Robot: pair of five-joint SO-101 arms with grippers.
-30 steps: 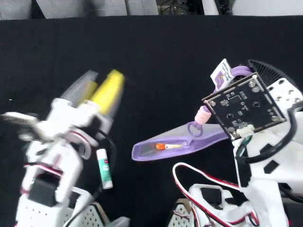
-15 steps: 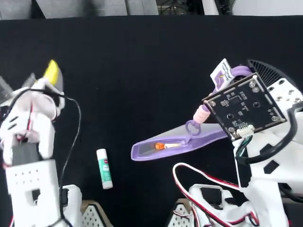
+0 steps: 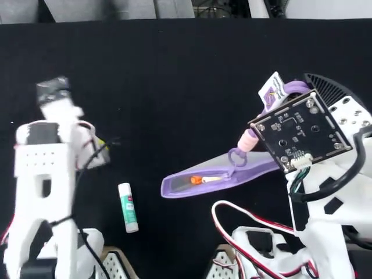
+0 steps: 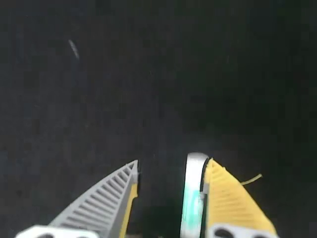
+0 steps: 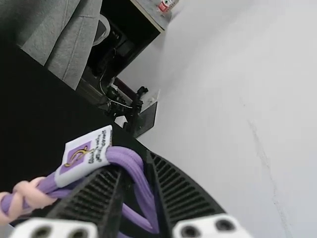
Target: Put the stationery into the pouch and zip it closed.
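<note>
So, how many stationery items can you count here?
2: a glue stick lying on the table, and an orange-tipped item inside the open pouch. More may be hidden inside.

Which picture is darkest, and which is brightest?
Left wrist view is darkest: black table around the glue stick beside a yellow finger of the left hand. Right wrist view is brightest: a pale wall behind the right hand holding the pouch loop.

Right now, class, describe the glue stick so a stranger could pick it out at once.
Look across the black table to the purple pouch. Left of the pouch's tip, in the high view, lies the glue stick: the one white tube with a green label.
</note>
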